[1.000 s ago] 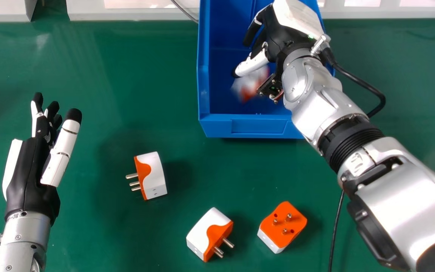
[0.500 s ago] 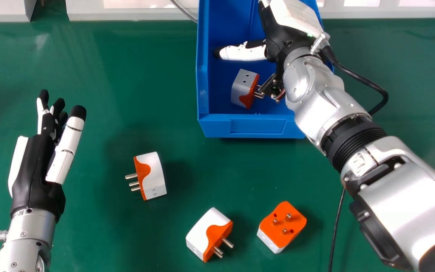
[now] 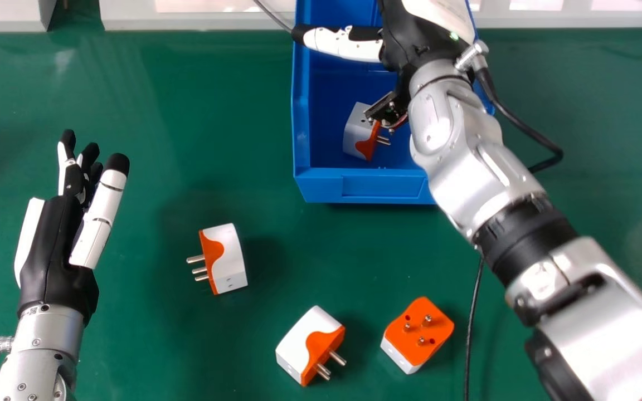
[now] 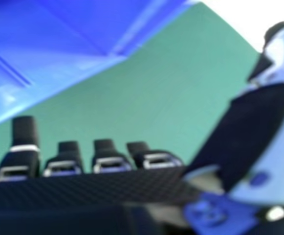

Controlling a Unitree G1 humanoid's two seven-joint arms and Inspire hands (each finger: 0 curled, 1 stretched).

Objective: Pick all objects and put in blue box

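Just released, the boxed adapter (image 3: pixel 356 132) lies near the right robot hand (image 3: pixel 410 36).

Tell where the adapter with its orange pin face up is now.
In the head view, the orange-topped adapter lies on the green table towards the bottom edge, right of centre, nearer than the blue box and right of another adapter.

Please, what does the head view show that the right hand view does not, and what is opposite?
Head view: the left hand, both silver forearms, three white and orange plug adapters on the table and one adapter inside the box.

Right hand view: a row of fingertips of the right hand.

Both: part of the blue box, the green table and the right thumb.
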